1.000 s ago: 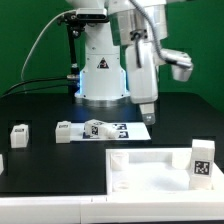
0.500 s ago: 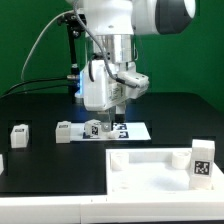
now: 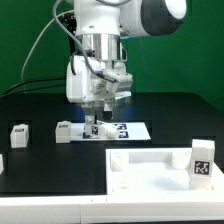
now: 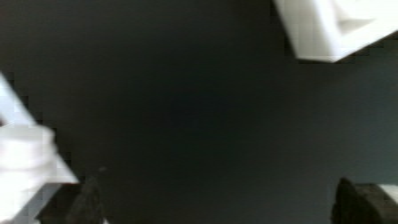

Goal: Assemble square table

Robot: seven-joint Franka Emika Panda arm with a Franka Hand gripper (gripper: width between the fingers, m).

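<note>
The square table's white panel (image 3: 150, 172) lies at the front of the black table, its raised rim up. A white leg with a black-and-white tag (image 3: 202, 160) stands at the panel's right end. Another leg (image 3: 65, 132) lies beside the marker board (image 3: 128, 130), and a third (image 3: 18, 134) sits further to the exterior view's left. My gripper (image 3: 101, 107) hangs open just above the marker board's left end, holding nothing. In the wrist view only bare black table lies between its dark fingertips (image 4: 71, 206), and the gripper (image 4: 217, 206) is empty.
One more white block (image 3: 2, 165) shows at the exterior view's left edge. The arm's white base (image 3: 100, 80) stands behind the marker board. The wrist view has a white part (image 4: 334, 30) in one corner and another (image 4: 22, 150) at the side.
The arm has swung toward the exterior view's left and turned its wrist. The gripper now hangs over the marker board's left end. The jaws stayed open; no part moved.
</note>
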